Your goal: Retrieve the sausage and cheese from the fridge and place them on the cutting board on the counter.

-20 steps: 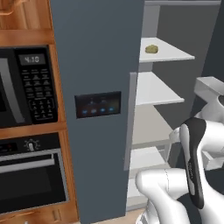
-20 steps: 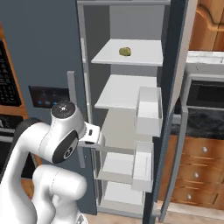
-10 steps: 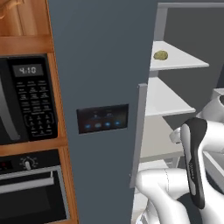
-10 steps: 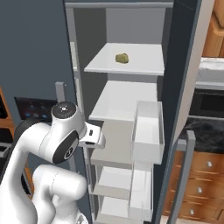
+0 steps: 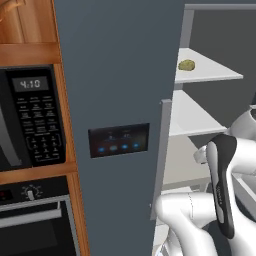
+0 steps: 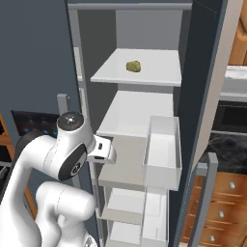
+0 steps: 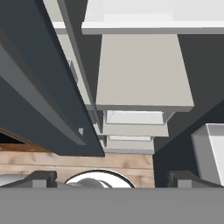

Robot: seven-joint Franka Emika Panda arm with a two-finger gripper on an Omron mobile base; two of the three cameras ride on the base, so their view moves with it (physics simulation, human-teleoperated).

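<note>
The fridge (image 5: pixel 115 100) stands with its left door shut and its right door (image 6: pixel 207 72) swung open, showing white shelves. The cheese (image 5: pixel 186 65), a small yellowish-olive lump, lies alone on the upper shelf (image 6: pixel 133 66). My gripper (image 7: pixel 114 178) is open with nothing between its fingertips, and hangs low in front of the open compartment, looking down past the shelf edges (image 7: pixel 140 74). My arm's elbow (image 6: pixel 72 154) stands well below the cheese shelf. The sausage and the cutting board are out of view. A strip of the counter (image 6: pixel 229 147) shows past the open door.
A black microwave (image 5: pixel 25 120) and an oven (image 5: pixel 30 220) sit in wooden cabinetry left of the fridge. A white door bin (image 6: pixel 161 154) juts from the open door. Wooden drawers (image 6: pixel 226 193) with knobs lie to the right. The shut door's edge (image 7: pixel 39 87) runs close beside the hand.
The whole picture has shifted: the base has driven closer to the fridge, which now looms larger. The arm keeps its pose and the gripper stays open.
</note>
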